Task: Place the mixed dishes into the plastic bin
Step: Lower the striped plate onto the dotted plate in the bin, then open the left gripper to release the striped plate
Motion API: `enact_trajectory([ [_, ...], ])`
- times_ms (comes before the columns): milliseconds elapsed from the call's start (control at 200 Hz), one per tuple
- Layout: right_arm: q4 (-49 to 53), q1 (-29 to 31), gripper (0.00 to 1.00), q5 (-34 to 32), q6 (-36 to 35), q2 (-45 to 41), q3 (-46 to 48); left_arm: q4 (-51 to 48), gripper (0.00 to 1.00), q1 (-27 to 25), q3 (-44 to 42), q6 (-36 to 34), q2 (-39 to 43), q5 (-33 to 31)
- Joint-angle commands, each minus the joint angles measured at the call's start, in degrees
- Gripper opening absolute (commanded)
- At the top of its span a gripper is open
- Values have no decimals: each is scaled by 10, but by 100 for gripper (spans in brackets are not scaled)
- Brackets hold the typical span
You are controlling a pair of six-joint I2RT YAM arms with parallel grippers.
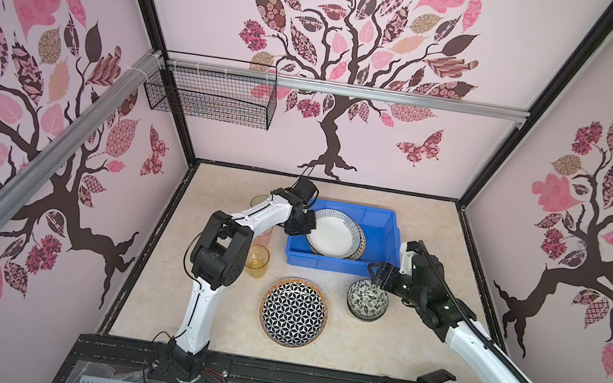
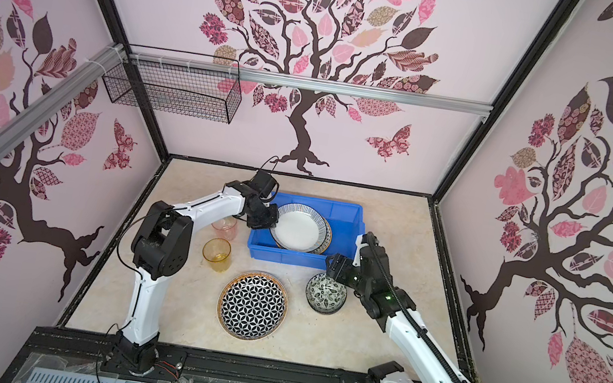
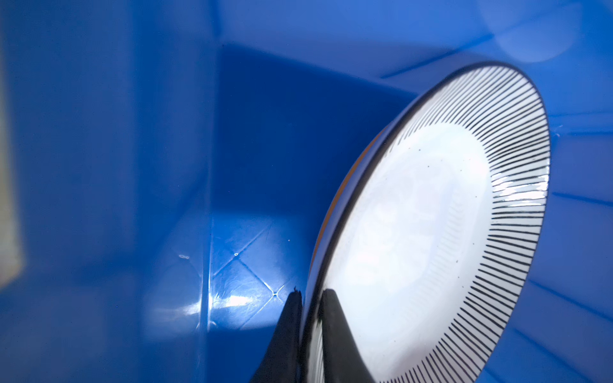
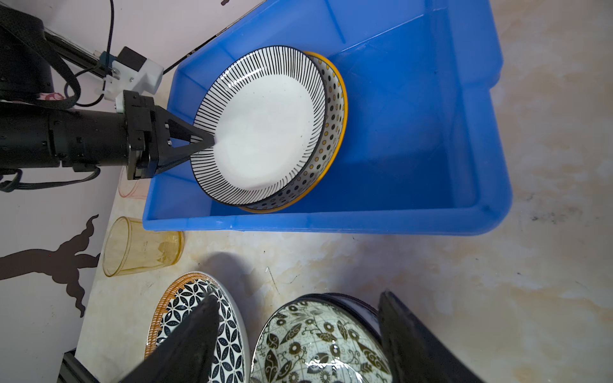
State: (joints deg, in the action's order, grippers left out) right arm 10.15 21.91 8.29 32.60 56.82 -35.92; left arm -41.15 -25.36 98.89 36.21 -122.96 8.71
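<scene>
One pale marbled table (image 1: 418, 346) beneath everything. Toward its far side, a blue bin (image 1: 326, 264), holding a striped plate (image 1: 331, 234) tilted against a dotted plate (image 4: 333, 109) lying under it. Nearer the front, flat on the table, a black-and-white star-patterned plate (image 1: 293, 311); just right of it, a leafy bowl (image 1: 365, 297). Left of the bin, an amber cup (image 1: 257, 261) upright, and a pink cup (image 2: 224, 227) behind it, partly hidden by the left arm (image 1: 250, 217). Smallest of all, left pincer (image 4: 210, 143) clamped on the striped plate's rim inside the bin, and right pincer (image 1: 376, 275) spread wide above the bowl's far edge, holding nothing.
</scene>
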Motion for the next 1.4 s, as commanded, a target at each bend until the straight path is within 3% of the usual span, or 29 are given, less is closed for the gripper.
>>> enact_trajectory([
  [0, -7, -4, 78, 5, 3, -4, 8, 0, 16, -5, -22, -1, -66, -9],
  [595, -13, -4, 78, 17, -3, 3, 8, -29, 19, -16, 18, -16, -86, -24],
  [1231, 7, -4, 78, 39, -12, 0, -10, -71, 19, -15, 7, -35, -31, -111],
  [1396, 9, -4, 78, 44, -16, 3, -14, -61, 20, -15, 5, -42, -14, -100],
])
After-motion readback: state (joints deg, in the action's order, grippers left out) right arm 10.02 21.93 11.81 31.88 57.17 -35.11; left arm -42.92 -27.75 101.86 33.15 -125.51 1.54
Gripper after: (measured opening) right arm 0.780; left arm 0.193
